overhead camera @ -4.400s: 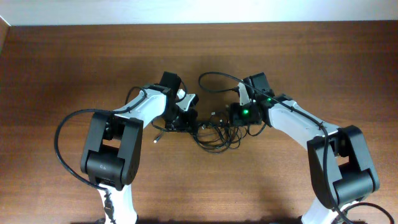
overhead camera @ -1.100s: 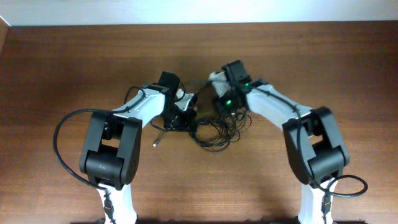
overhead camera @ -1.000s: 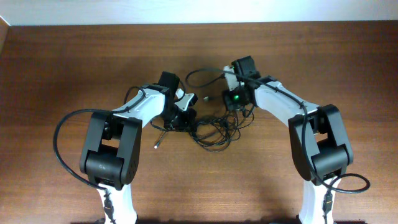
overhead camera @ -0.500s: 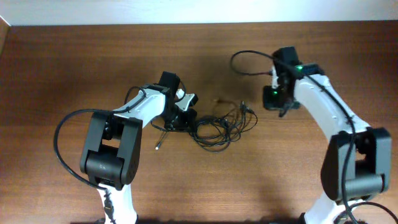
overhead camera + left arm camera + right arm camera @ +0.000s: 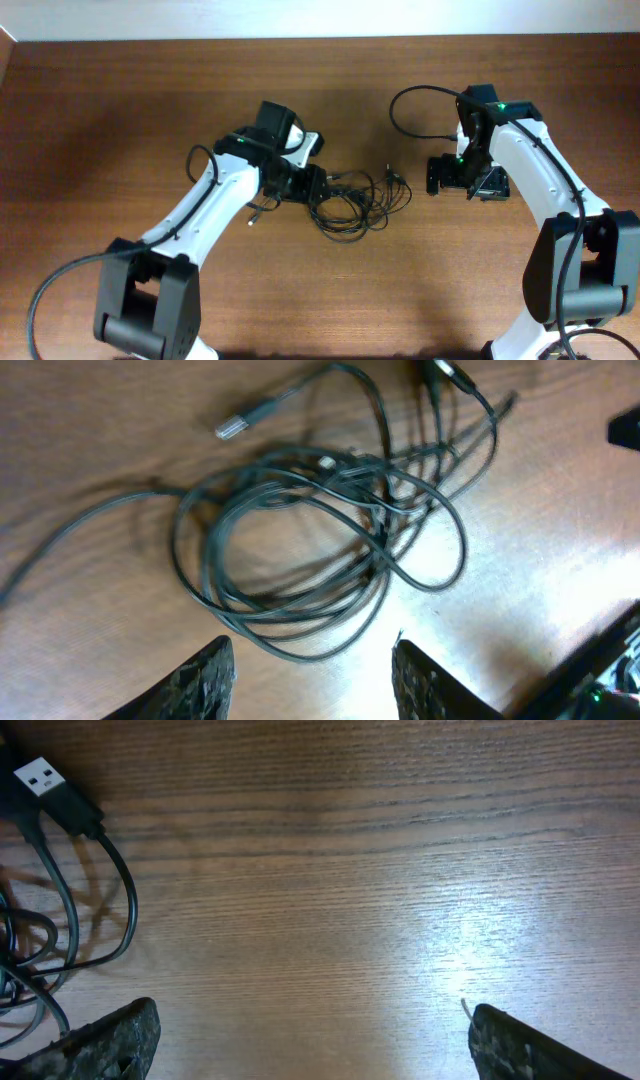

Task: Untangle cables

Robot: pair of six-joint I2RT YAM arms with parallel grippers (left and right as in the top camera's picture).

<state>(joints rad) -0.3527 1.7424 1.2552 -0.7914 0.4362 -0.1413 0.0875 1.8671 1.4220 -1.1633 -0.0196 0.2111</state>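
While the cables [image 5: 350, 205] sit as one loose knot of thin black loops on the tabletop [image 5: 150, 90] between the two arms, the left gripper [image 5: 308, 183] is at the knot's left edge. The right gripper [image 5: 448, 178] is well apart from it, to the right.

Left wrist view: jaws spread, nothing between them. The loops lie directly ahead of the gap, with the nearest strand just beyond the fingertips [image 5: 210, 675]. Overhead, the knot's long axis runs roughly left to right, away from the left jaws and toward the right arm. One metal-tipped plug [image 5: 232, 428] lies free on the far side, its cord leading back into the bundle.

Right wrist view: jaws spread wide and empty, with bare wood ahead. Only a USB plug [image 5: 42, 778] and a few strands show at the left edge, so the bundle lies off to one side of these jaws, not in line.

Judgement: the left arm is nearer and better aligned for a pinch on the near loop. The right arm would first have to close in on a plug end. Which strand crosses over which at the centre I cannot tell; the bundle is too dense there.
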